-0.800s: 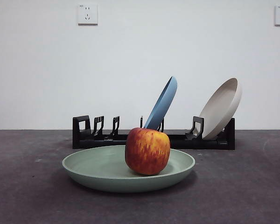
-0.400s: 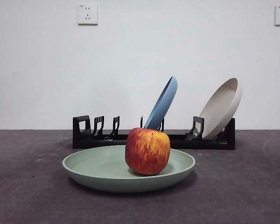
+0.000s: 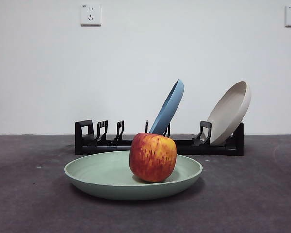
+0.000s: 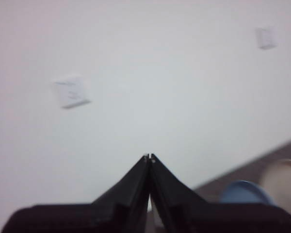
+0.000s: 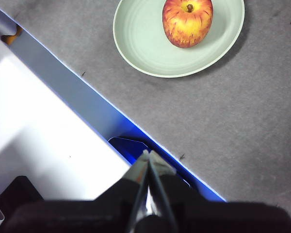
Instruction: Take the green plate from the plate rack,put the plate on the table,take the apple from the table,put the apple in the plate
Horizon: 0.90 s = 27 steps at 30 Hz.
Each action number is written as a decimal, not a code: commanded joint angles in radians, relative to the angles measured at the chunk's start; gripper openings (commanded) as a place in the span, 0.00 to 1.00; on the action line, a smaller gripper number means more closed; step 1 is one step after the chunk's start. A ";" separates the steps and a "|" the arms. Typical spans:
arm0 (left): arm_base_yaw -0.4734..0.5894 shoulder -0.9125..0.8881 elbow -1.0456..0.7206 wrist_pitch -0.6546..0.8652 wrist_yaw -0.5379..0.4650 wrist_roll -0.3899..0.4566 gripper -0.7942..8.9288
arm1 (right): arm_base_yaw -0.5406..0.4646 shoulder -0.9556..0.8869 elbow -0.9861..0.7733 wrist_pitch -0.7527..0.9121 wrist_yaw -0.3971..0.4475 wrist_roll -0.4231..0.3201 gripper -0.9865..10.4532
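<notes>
Apple: I see the apple (image 3: 153,157) sitting in the green plate (image 3: 102,174), a little off the plate's middle toward the side nearer the beige-white plate (image 3: 229,112), touching the plate floor and free of any gripper.
Apple's pointing: stem end up, as my right wrist view shows it from above; its long axis reads close to vertical, with a slight lean in the front view.
Green plate: flat on the table (image 3: 252,194), rim up, in front of the plate rack (image 3: 160,144) and apart from it.
What changed: over the last second almost nothing; apple and plate show only a tiny shift in the front view, which I take for settling or camera jitter. I judge both placements done and the task as good as finished.
Rack: it holds the blue plate (image 3: 169,108), leaning, and the beige-white plate at the bracket end; the slots at the other end hold nothing.
Left gripper (image 4: 149,158): jaws pressed together on nothing, raised and aimed at the wall with its sockets, well away from the work.
Right gripper (image 5: 148,158): jaws closed and empty, held high over the table edge, well apart from the plate.
Risk: little, unless the table is bumped and the apple rolls.
</notes>
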 commanded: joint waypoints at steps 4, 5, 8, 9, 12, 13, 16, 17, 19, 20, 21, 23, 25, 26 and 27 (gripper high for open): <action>0.136 -0.227 -0.390 0.159 0.000 -0.016 0.08 | 0.002 -0.002 -0.010 0.005 0.002 0.006 0.09; 0.152 -0.255 -0.436 0.166 -0.001 -0.027 0.08 | 0.002 -0.002 -0.010 0.005 0.002 0.006 0.09; 0.203 -0.348 -0.580 0.174 -0.001 -0.071 0.08 | 0.002 -0.002 -0.010 0.005 0.002 0.006 0.09; 0.216 -0.380 -0.626 0.174 -0.002 -0.087 0.08 | 0.002 -0.002 -0.010 0.005 0.002 0.006 0.09; 0.248 -0.463 -0.743 0.174 0.000 -0.121 0.08 | 0.002 -0.002 -0.010 0.005 0.002 0.006 0.09; 0.255 -0.489 -0.779 0.174 0.000 -0.134 0.08 | 0.002 -0.002 -0.010 0.005 0.002 0.006 0.09; 0.268 -0.549 -0.866 0.174 -0.001 -0.148 0.08 | 0.002 -0.002 -0.010 0.005 0.002 0.006 0.09; 0.270 -0.567 -0.895 0.174 -0.001 -0.148 0.08 | 0.002 -0.002 -0.010 0.005 0.002 0.006 0.09; 0.274 -0.602 -0.947 0.172 -0.001 -0.149 0.08 | 0.002 -0.002 -0.010 0.005 0.002 0.006 0.09; 0.276 -0.616 -0.967 0.173 -0.001 -0.152 0.08 | 0.002 -0.002 -0.010 0.005 0.002 0.006 0.09; 0.277 -0.628 -0.985 0.174 -0.001 -0.155 0.08 | 0.002 -0.002 -0.010 0.005 0.002 0.006 0.09; 0.280 -0.649 -1.023 0.172 -0.001 -0.167 0.08 | 0.002 -0.002 -0.010 0.005 0.002 0.006 0.09; 0.281 -0.663 -1.052 0.171 -0.001 -0.171 0.08 | 0.002 -0.002 -0.010 0.005 0.002 0.006 0.09; 0.281 -0.666 -1.064 0.172 -0.001 -0.171 0.08 | 0.002 -0.002 -0.010 0.005 0.002 0.006 0.09; 0.281 -0.668 -1.076 0.172 -0.002 -0.171 0.08 | 0.002 -0.002 -0.010 0.005 0.002 0.006 0.09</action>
